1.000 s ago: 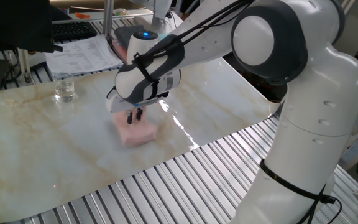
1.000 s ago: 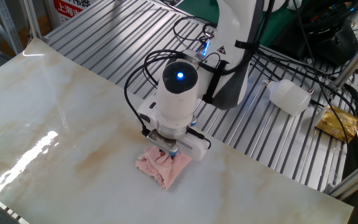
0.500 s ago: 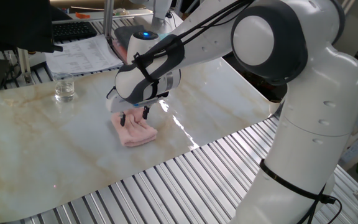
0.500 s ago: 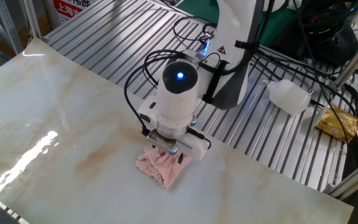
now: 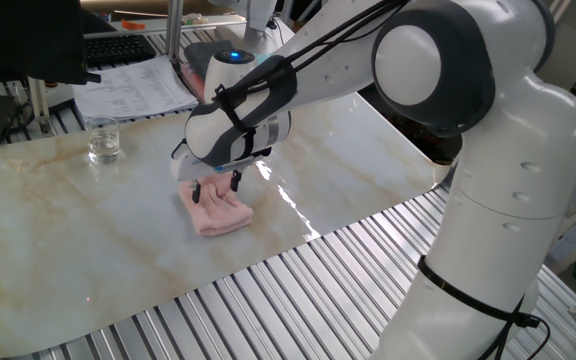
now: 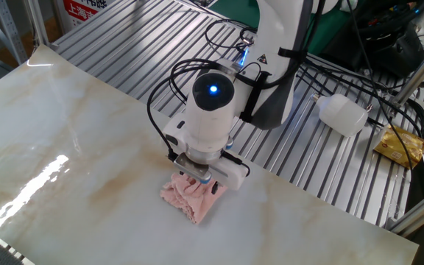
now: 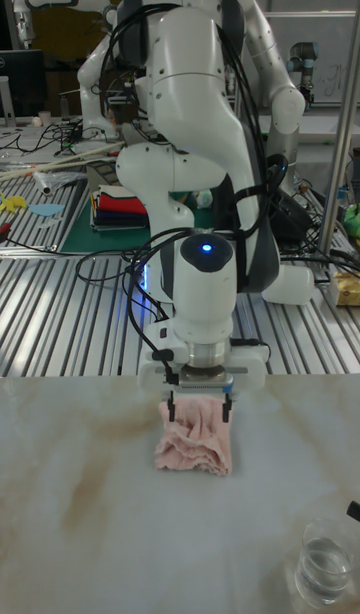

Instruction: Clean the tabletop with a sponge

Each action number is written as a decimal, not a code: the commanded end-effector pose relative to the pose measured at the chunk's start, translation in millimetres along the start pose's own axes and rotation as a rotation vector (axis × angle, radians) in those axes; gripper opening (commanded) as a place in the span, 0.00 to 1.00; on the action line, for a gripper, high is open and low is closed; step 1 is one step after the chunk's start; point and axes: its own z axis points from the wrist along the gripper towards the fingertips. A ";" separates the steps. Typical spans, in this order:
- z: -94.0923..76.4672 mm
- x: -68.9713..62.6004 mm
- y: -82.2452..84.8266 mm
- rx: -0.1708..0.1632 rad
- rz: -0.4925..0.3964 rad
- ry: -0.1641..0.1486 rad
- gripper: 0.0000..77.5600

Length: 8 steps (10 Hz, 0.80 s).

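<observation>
Hand (image 7: 201, 407) released, as I read it from my screen: its two dark fingers (image 5: 234, 181) stand spread on either side of the sponge's upper edge, hovering right over it, though I cannot tell whether the tips touch the sponge. Sponge (image 5: 216, 209), pink and rumpled, lies on the tabletop (image 5: 68, 230) of the desk near the edge by the robot's base, with a small clear glass (image 5: 104, 142) standing well apart toward the far corner.

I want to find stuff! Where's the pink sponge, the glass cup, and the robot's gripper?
sponge (image 5: 218, 212): one fixed view, middle of its wrinkled top.
glass cup (image 5: 103, 141): one fixed view, its clear side wall.
gripper (image 7: 200, 408): tall fixed view, midway between its fingertips.
</observation>
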 end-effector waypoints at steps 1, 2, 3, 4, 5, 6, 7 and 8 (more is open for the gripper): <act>-32.7 -31.4 -15.0 0.017 -0.015 0.008 1.00; -34.0 -31.9 -15.2 0.017 -0.013 0.008 1.00; -35.0 -31.7 -14.5 0.016 -0.010 0.004 1.00; -35.0 -31.7 -14.5 0.016 -0.010 0.004 1.00; -38.9 -31.7 -13.1 0.014 -0.002 -0.002 1.00; -51.1 -29.7 -13.5 0.013 0.001 0.008 1.00; -63.5 -28.2 -16.2 0.013 0.002 0.018 1.00; -80.3 -25.2 -20.7 0.016 0.010 0.025 1.00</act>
